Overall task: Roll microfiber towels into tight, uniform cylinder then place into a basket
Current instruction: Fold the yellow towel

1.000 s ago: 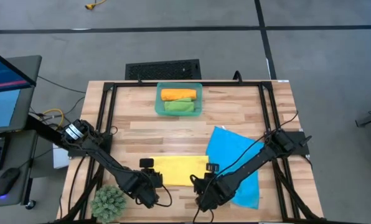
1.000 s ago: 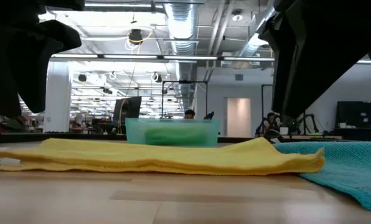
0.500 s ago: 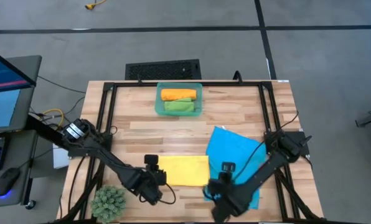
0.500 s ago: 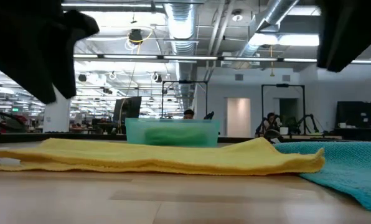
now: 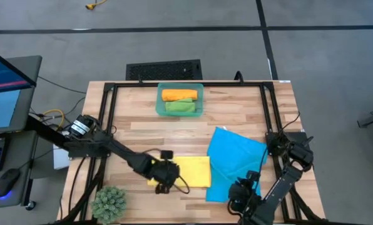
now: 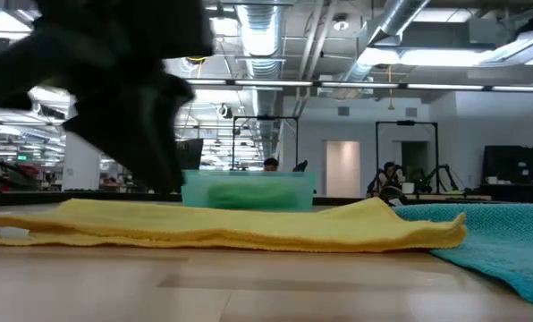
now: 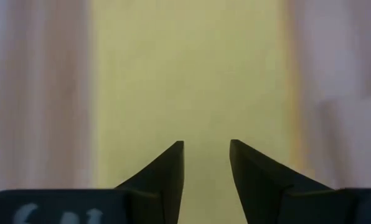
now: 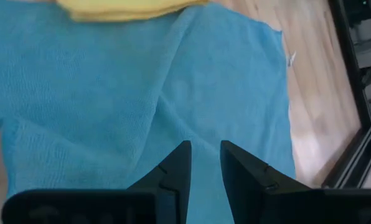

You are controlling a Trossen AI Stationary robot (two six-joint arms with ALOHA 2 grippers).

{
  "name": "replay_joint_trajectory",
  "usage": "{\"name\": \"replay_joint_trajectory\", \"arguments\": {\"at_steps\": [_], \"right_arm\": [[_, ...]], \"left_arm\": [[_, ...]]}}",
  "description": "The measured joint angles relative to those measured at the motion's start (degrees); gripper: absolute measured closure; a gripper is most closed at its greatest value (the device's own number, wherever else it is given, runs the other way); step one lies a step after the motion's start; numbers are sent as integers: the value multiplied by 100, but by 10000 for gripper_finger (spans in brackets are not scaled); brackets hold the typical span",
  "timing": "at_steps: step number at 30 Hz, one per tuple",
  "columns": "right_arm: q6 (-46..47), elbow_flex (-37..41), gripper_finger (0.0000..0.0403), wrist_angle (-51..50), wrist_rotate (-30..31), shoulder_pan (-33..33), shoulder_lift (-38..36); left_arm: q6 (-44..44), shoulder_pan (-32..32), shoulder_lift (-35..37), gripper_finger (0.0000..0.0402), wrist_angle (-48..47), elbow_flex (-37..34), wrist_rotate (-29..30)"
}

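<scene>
From above we see the left pincer (image 5: 164, 178) hanging over the yellow towel (image 5: 188, 171), at about 6 o'clock on the desk (image 5: 236, 112). Its wrist view shows the two fingers (image 7: 170, 168) parted by a narrow gap, holding nothing, with the yellow cloth (image 7: 192, 87) spread below them; we cannot tell whether the tips touch it.

The right pincer (image 5: 243, 194) sits at about 5 o'clock, over the near edge of the blue towel (image 5: 236, 159). In its wrist view the fingers (image 8: 176, 171) stand slightly apart, empty, above the blue cloth (image 8: 111, 99), with a strip of the yellow towel (image 8: 120, 7) beyond.

The yellow towel lies folded into a flat strip, its right end touching the blue towel, which lies spread open at 4 o'clock. From the low view the yellow strip (image 6: 231, 228) lies flat with the blue (image 6: 508, 241) beside it.

The basket (image 5: 180, 100) stands at 12 o'clock, holding the rolled orange towel (image 5: 178, 95) and the rolled green towel (image 5: 179, 107) side by side. A spiky plant ball (image 5: 109, 202) rests at 7 o'clock.
</scene>
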State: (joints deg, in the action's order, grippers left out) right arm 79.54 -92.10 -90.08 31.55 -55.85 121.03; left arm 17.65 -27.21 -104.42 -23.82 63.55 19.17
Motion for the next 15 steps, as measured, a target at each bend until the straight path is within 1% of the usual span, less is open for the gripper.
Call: {"name": "replay_joint_trajectory", "arguments": {"at_steps": [2,4,9,13,15], "right_arm": [[37,46,295,37,66,50,2],[39,53,295,33,127,133,2],[-97,53,295,35,153,409,2],[-352,53,294,57,155,628,2],[-471,53,294,77,153,722,2]], "left_arm": [[-358,238,0,281,484,2,-681],[-565,475,0,283,765,4,-1121],[-786,857,-6,287,810,4,-1313],[-989,1002,-201,287,792,5,-2159],[-1074,1054,-299,287,727,-5,-2367]]}}
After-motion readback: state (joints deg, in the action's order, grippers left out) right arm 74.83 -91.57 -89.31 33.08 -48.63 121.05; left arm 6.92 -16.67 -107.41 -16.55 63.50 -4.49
